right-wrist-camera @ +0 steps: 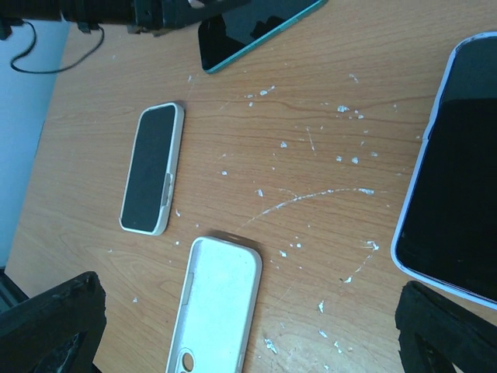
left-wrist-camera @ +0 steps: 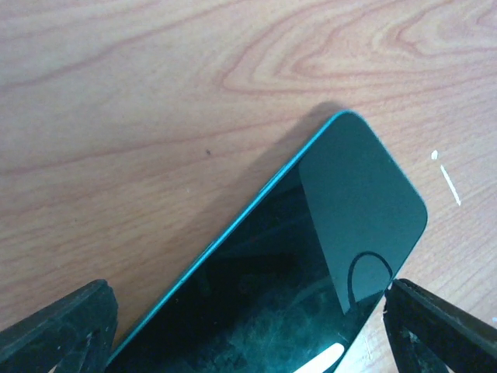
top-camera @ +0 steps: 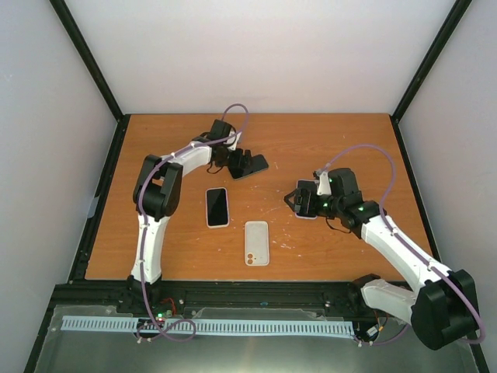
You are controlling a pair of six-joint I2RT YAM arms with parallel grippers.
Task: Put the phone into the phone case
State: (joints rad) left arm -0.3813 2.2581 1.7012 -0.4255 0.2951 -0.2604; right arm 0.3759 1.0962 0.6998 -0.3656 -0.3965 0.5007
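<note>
Top view: left arm (top-camera: 167, 175) reaches far back, left claw (top-camera: 238, 161) at the dark phone (top-camera: 256, 165); left wrist: fingers (left-wrist-camera: 54, 330) straddle it, can't tell if gripping; right wrist: right claw (right-wrist-camera: 248, 315) gapes open near the empty white case (right-wrist-camera: 216, 299).

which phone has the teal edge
The dark phone between the left gripper's fingers, farthest back; the centre phone and the right one have pale rims.

L arm (top-camera: 167, 183) far fwd, R arm (top-camera: 392, 237) bent, jaws wide apart
</note>
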